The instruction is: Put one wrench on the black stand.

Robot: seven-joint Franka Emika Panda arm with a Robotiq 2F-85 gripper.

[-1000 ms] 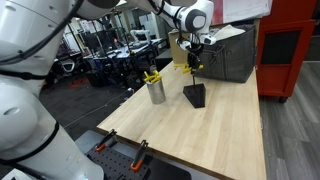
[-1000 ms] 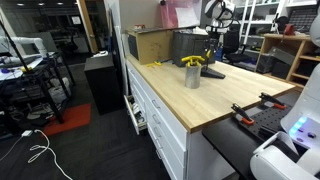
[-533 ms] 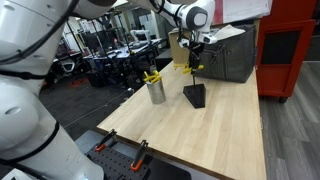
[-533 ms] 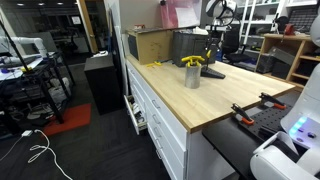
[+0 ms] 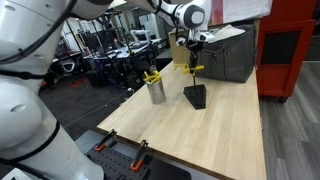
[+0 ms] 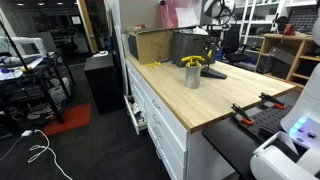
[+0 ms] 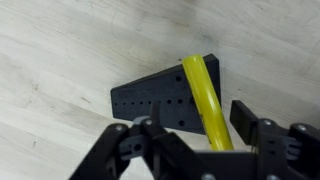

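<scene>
In the wrist view a yellow wrench (image 7: 203, 95) runs between my gripper's (image 7: 190, 128) two fingers and across the black stand (image 7: 160, 102) below. The fingers stand wide apart, with a clear gap on the left of the wrench and a small one on the right. In an exterior view the gripper (image 5: 195, 58) hangs over the black stand (image 5: 195, 97), with the wrench (image 5: 189, 68) just under it. I cannot tell whether the wrench rests on the stand. In both exterior views more yellow wrenches (image 5: 151, 76) stick out of a silver cup (image 5: 156, 93) next to the stand (image 6: 214, 72).
A big grey box (image 5: 225, 55) stands behind the stand at the back of the wooden table (image 5: 220, 140). Another yellow wrench (image 6: 150, 65) lies near the table's back edge. Orange-handled clamps (image 5: 138, 153) sit at the front edge. A red cabinet (image 5: 290, 50) stands beside the table.
</scene>
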